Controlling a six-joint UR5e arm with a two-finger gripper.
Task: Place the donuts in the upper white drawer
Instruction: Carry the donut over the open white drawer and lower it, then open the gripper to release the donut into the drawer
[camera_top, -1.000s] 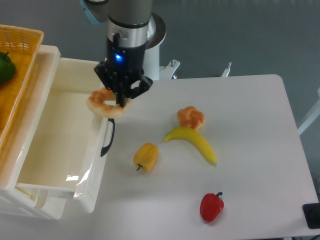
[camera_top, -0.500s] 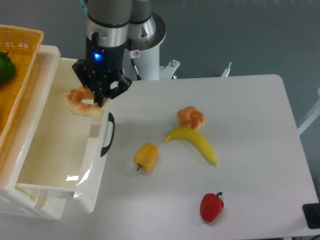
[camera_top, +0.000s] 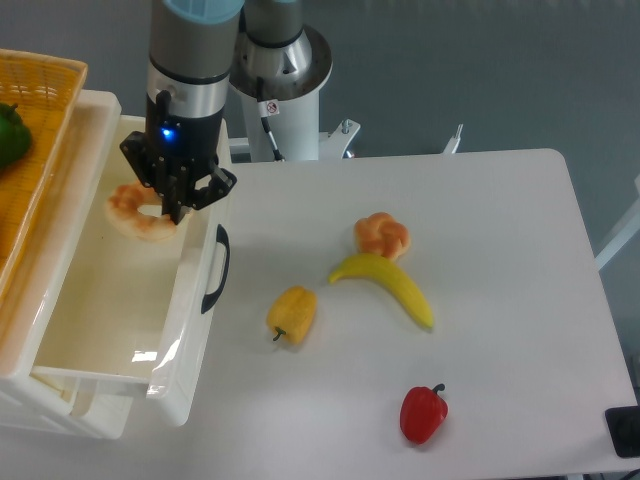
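Black claw (camera_top: 172, 207) gripped a lumpy golden ring donut (camera_top: 139, 212)
It hung over the deep white plastic drawer (camera_top: 95, 330); another golden donut (camera_top: 382, 235) sat touching the yellow banana (camera_top: 389, 282).

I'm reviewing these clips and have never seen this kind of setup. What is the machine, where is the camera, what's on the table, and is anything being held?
One fixed camera looks down on a white table. The grey column is a robot arm ending in a black two-finger gripper. The gripper is shut on a golden-orange ring donut, holding it over the open upper white plastic drawer with the black handle. On the table lie a second donut, a yellow banana, a yellow bell pepper and a red bell pepper. A woven orange basket sits at the left.
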